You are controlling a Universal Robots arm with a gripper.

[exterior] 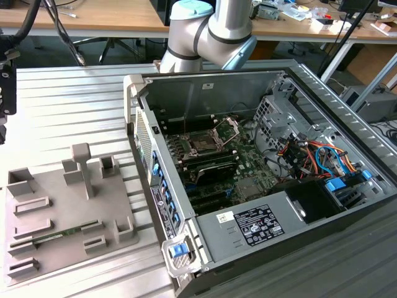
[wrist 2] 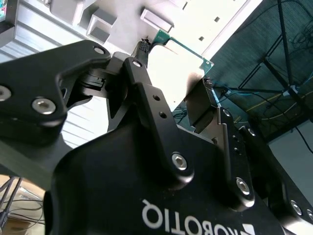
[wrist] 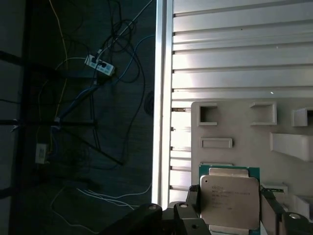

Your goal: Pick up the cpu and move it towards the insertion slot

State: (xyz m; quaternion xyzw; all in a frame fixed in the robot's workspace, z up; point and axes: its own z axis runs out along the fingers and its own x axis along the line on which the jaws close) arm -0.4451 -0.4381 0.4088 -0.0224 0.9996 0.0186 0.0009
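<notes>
- Black two-finger gripper [wrist: 230, 205] is clenched on the cpu [wrist: 229, 196], a small flat square chip with a silvery metal top and a thin green rim.
- In the first wrist view one dark finger [wrist: 191, 198] sits on each side of the chip, touching its edges.
- In the second wrist view the gripper [wrist 2: 173, 71] pinches the cpu [wrist 2: 176, 58] edge-on, and the green rim shows along its far side.
- The chip is held flat above a grey moulded holder tray [wrist: 234, 127], clear of the tray's pockets.
- The tray lies on a ribbed aluminium table [wrist: 234, 49], near the table's edge. Beyond the edge is a dark floor with loose cables and a white power strip [wrist: 100, 65].
- In the exterior view the holder tray [exterior: 56, 205] is at the exterior view's left, with a long thin green memory stick [exterior: 62, 234] in one groove.
- An open grey computer case [exterior: 248, 230] is at the exterior view's right.
- The insertion slot [exterior: 203, 144], a square dark socket framed in shiny metal, sits on the motherboard inside the case with its hinged bracket raised, well apart from the tray.
- The silver-and-blue robot arm [exterior: 214, 28] shows at the far side, behind the case.
</notes>
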